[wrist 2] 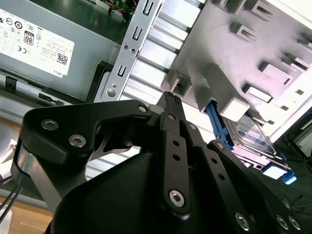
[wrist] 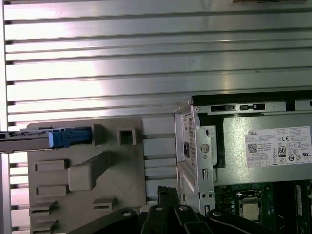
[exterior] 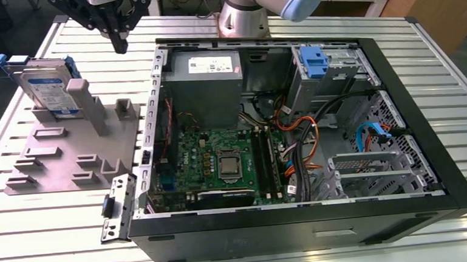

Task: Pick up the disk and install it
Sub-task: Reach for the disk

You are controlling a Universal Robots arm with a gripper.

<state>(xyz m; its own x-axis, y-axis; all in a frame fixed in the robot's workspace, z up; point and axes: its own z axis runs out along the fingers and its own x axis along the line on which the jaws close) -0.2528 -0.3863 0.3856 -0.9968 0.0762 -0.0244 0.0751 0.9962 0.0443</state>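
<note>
Disk (exterior: 46, 86) propped on end in grey fixture plate (exterior: 57, 160), exterior view's left of computer case (exterior: 304, 224); long axis rising, top leaning away from case. Jaws clenched on nothing, nearby above worktop (exterior: 45, 240).

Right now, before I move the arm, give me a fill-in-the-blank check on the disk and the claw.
1. The disk stands on edge in a ____ carrier frame.
2. The claw holds ____.
3. The grey fixture plate lies at the exterior view's ____ of the computer case.
Missing words: blue; nothing; left.
</note>
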